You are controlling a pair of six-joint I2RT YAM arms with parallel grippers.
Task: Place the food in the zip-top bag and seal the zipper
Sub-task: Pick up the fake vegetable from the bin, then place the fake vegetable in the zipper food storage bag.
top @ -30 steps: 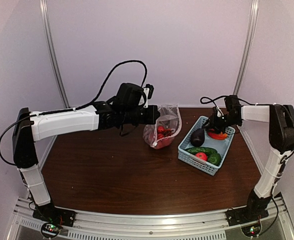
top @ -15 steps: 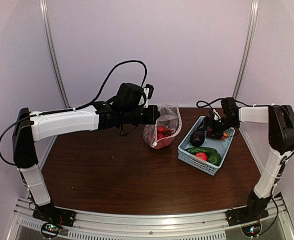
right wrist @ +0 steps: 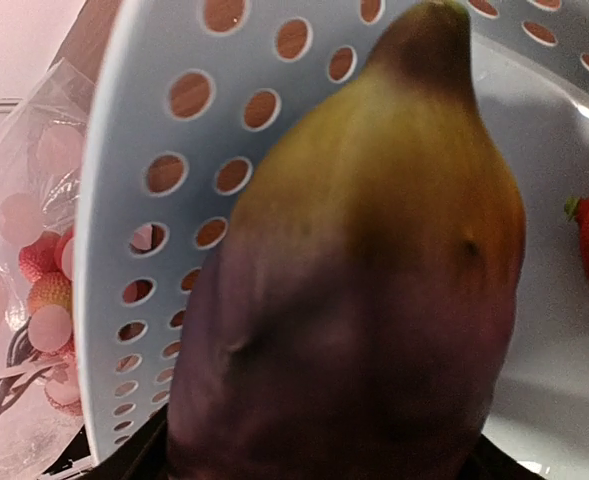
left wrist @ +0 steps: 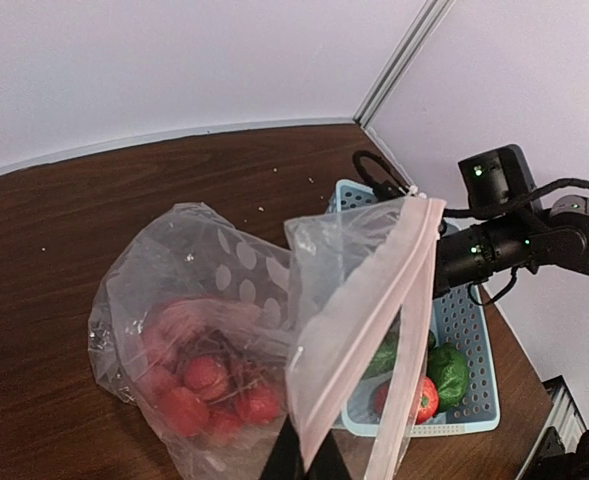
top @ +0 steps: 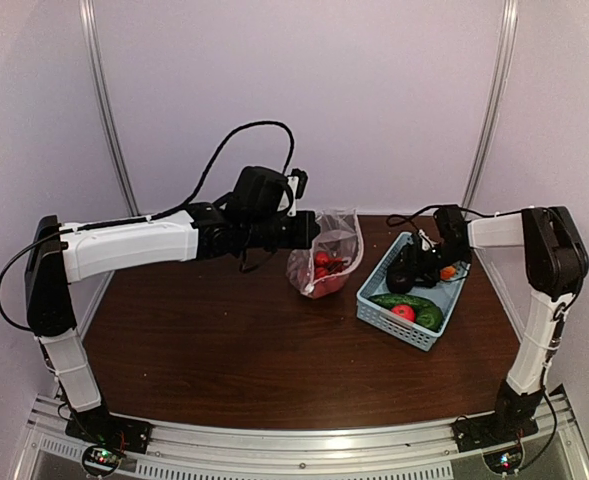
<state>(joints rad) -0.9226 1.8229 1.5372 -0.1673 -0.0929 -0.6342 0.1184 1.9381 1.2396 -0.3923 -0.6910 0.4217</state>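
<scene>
**One bag, five pieces in the basket**

My left claw (left wrist: 299, 462) grips the one clear crinkly zip-top bag (left wrist: 204, 300) by its whitish zipper strip (left wrist: 399, 310). One cluster of small red fruits (left wrist: 209, 390) lies inside. At the bag's 3 o'clock, one light-blue slotted basket (top: 452, 290) holds five pieces: dark purple eggplant (right wrist: 374, 300), green cucumber (top: 402, 300), green lump (top: 430, 317), red tomato (top: 403, 312) and orange-red piece (top: 447, 272). My right claw (top: 419, 262) is at the eggplant; I cannot tell its grip.

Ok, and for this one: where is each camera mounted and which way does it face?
Top external: above and behind the bases, looking down across the table; both arms whole, left gripper at the zip-top bag, right gripper in the basket.
Left wrist: on that arm, looks along the bag's zipper toward the basket and right arm; own fingertips at bottom edge.
Right wrist: pressed close to the eggplant in the basket; own fingers barely show.
Shared: red fruits in the bag appear in all three.
</scene>
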